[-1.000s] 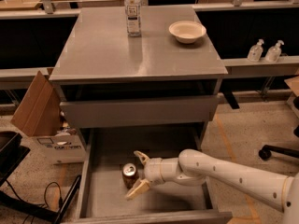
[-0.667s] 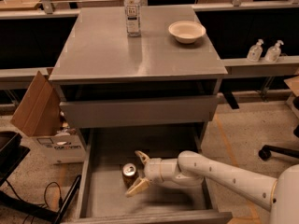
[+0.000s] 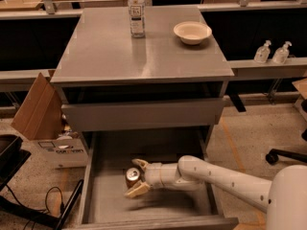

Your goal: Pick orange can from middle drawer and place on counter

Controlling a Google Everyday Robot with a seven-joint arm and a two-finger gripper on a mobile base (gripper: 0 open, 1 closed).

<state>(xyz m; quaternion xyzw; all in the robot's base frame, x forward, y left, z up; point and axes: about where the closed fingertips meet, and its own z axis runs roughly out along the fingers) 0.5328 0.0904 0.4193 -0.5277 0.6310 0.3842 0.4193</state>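
The orange can point(image 3: 132, 175) stands upright on the floor of the open middle drawer point(image 3: 165, 145), left of centre. My gripper point(image 3: 137, 177) reaches in from the right on a white arm. Its fingers point(image 3: 135, 190) are spread open, one behind the can and one in front, so the can sits between them at their tips. I see no contact with the can. The glossy grey counter point(image 3: 110, 51) is above, over the shallower drawer with the flat front panel point(image 3: 144, 115), which is pulled out slightly.
A clear bottle with a white label point(image 3: 136, 11) and a pale bowl point(image 3: 192, 32) stand at the back of the counter. A cardboard box point(image 3: 41, 114) sits left of the cabinet. Two pump bottles point(image 3: 271, 51) stand on a ledge at right. A chair base point(image 3: 288, 155) is on the floor.
My gripper has slid slightly left, so its open fingers now straddle the can more. The can has not moved.
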